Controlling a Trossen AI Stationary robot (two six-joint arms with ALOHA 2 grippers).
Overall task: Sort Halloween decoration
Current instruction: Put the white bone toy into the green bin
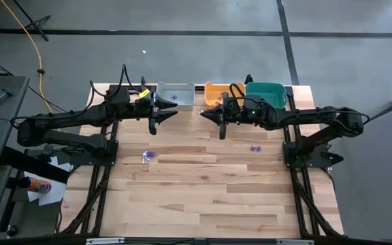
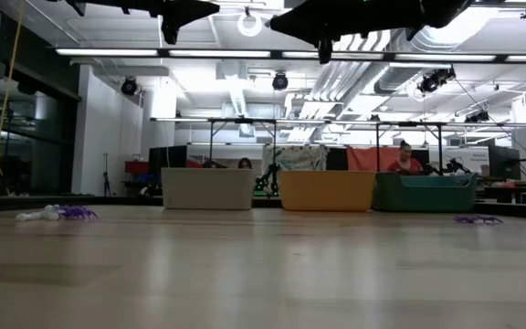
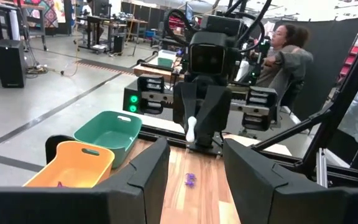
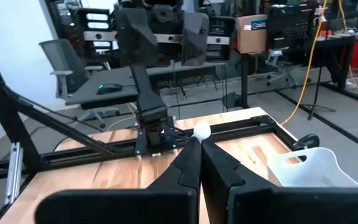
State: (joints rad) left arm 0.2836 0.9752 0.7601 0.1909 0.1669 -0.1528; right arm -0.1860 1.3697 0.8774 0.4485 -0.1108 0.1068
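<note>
Wooden table [image 1: 203, 184] carries purple trinkets [image 1: 254, 148]; left tool [image 1: 171, 110] is released, right tool [image 1: 206, 113] pinches a small white piece [image 4: 201, 131].

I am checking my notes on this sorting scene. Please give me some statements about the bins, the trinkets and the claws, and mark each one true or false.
1. Three bins stand in a row at the far edge of the table: grey bin, orange bin, teal bin. True.
2. The right claw holds a small white piece at its tip. True: its fingers are shut on it.
3. The left claw is shut tight. False: its fingers stand apart, with nothing between them.
4. All trinkets are already in bins. False: purple trinkets and another purple trinket lie on the table.
5. Both claws rest on the table. False: they are raised above it.
</note>
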